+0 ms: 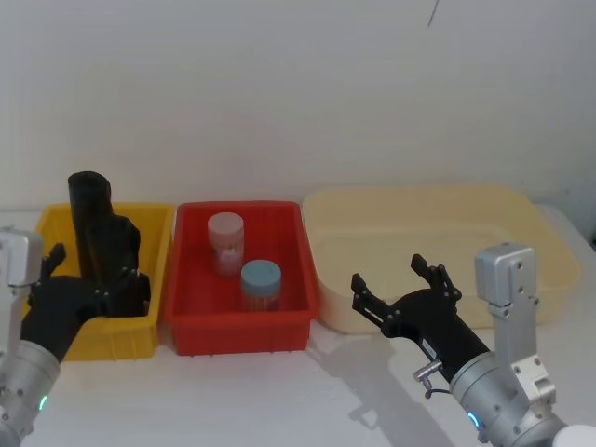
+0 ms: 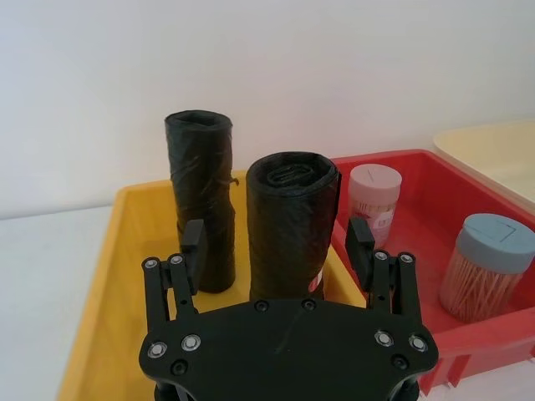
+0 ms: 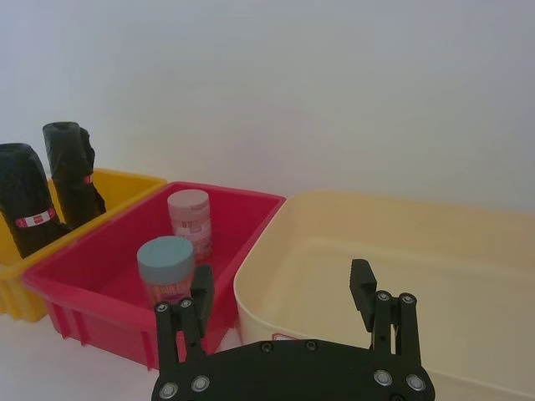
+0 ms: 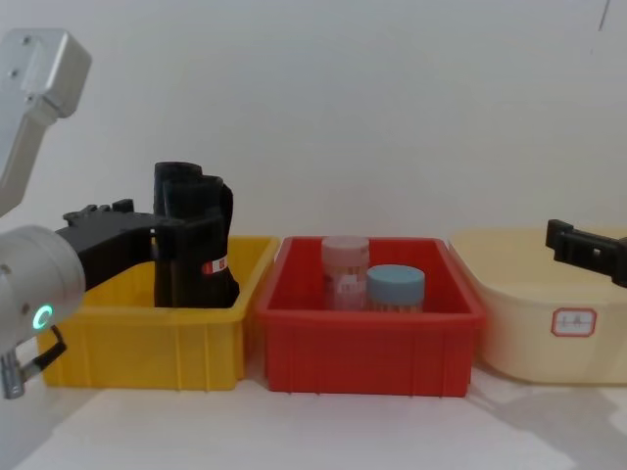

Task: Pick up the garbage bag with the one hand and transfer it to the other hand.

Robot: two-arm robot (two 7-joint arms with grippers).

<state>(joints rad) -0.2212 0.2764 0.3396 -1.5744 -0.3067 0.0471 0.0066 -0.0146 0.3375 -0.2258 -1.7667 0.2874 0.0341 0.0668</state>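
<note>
The garbage bag [image 2: 292, 217], a black roll with a small red-and-white sticker [image 4: 214, 266], stands upright in the yellow bin [image 1: 158, 233]. My left gripper [image 2: 277, 242] is open and straddles it, one finger on each side with small gaps to the roll. The head view shows the bag [image 1: 121, 244] and the left gripper [image 1: 98, 275] at the bin's near wall. From the right wrist the bag [image 3: 25, 200] appears far off. My right gripper [image 1: 391, 277] hovers open and empty in front of the cream tub [image 1: 419, 200].
A second black roll [image 2: 201, 200] stands just behind the bag in the same bin. The red bin [image 1: 237, 321] in the middle holds a pink-lidded jar [image 1: 225, 242] and a blue-lidded jar [image 1: 261, 284]. A white wall rises behind the bins.
</note>
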